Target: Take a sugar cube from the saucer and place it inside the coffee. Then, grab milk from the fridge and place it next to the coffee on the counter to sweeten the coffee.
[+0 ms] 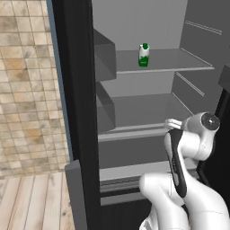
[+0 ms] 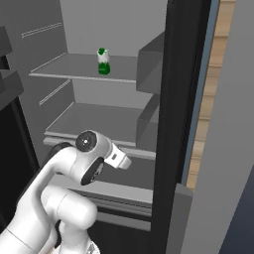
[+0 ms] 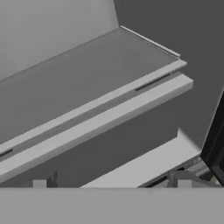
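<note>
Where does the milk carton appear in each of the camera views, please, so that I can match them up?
Left base view: milk stands on the upper fridge shelf, upper centre-right.
Right base view: milk on the same shelf, upper left of centre.
Hand view: not in it; this view looks at a lower shelf.
Shared landmark: the upper grey shelf.

Milk upright on fridge shelf

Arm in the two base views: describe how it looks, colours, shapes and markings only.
The arm is glossy white with rounded, bulbous shells. A dark strip runs along one link, and a round grey cap with a dark ring closes a joint. A small white block-shaped flange sits at the wrist end. No cables or lettering can be made out.
</note>
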